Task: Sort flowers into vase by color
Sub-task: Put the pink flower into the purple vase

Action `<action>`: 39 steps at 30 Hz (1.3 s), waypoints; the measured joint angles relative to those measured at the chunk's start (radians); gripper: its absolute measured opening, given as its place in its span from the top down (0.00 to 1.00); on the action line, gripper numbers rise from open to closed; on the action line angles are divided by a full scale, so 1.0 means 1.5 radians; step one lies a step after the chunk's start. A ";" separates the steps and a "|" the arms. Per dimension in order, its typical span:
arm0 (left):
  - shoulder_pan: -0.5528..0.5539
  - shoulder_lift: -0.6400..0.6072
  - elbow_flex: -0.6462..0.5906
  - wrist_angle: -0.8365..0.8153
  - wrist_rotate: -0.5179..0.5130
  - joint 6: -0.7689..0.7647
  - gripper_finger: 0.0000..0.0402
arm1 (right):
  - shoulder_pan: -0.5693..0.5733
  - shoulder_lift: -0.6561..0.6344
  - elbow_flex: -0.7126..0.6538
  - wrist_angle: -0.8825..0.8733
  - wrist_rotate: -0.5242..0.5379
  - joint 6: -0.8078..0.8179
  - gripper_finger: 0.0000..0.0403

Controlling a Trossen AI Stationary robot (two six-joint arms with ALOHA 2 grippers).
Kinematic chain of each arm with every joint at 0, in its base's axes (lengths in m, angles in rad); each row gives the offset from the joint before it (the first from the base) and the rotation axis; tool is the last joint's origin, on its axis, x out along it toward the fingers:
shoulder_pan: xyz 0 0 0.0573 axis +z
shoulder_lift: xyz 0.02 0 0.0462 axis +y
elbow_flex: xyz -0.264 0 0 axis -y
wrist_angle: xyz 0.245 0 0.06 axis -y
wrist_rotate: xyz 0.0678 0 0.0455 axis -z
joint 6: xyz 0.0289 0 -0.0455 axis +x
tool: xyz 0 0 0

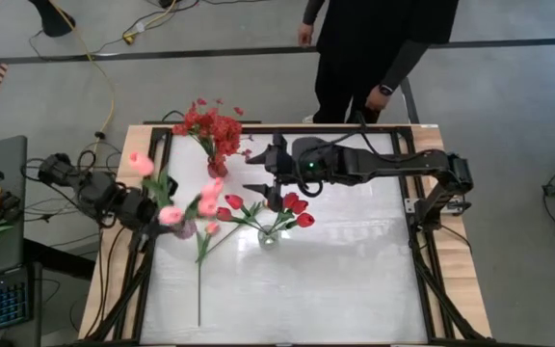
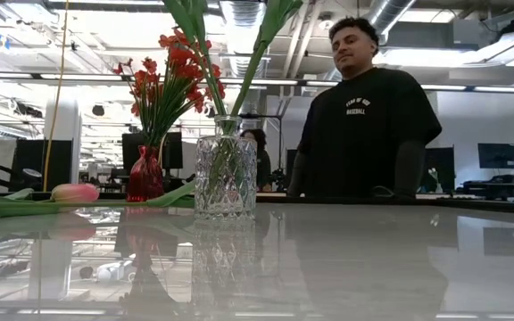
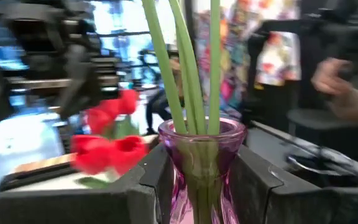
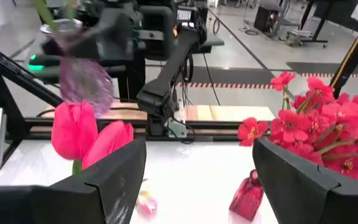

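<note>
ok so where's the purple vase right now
The purple vase is gripped between the left hand's fingers at the table's left side in the high view, holding pink tulips, just left of the clear vase of red tulips.

Bushy spray of small red blossoms (image 1: pixel 210 123) on green stems, in a small translucent red glass vase (image 2: pixel 145 175). Red tulip buds (image 1: pixel 295 204) in a clear cut-glass vase (image 2: pixel 225 176) (diamond facet pattern). Pink tulip buds (image 1: pixel 170 214) with long green stems in a translucent purple-pink glass vase (image 3: pixel 201 165). Glossy pale grey tabletop (image 1: pixel 335 280), light wooden border. Dark black arms.
</note>
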 joint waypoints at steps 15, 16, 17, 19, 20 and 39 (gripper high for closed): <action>-0.089 0.010 -0.223 0.273 0.021 0.000 0.74 | 0.033 -0.044 -0.030 -0.030 0.078 0.028 0.22; -0.093 0.013 -0.236 0.295 0.024 -0.002 0.74 | 0.036 -0.053 -0.037 -0.030 0.092 0.030 0.23; -0.097 0.017 -0.252 0.315 0.024 -0.004 0.74 | 0.040 -0.061 -0.045 -0.036 0.107 0.030 0.23; -0.105 0.024 -0.278 0.342 0.024 -0.005 0.74 | 0.047 -0.078 -0.057 -0.034 0.129 0.030 0.23; -0.109 0.029 -0.290 0.356 0.024 -0.005 0.74 | 0.051 -0.087 -0.064 -0.032 0.139 0.030 0.23; -0.131 0.281 -0.354 0.643 0.038 0.011 0.74 | 0.059 -0.143 -0.128 -0.016 0.165 0.076 0.23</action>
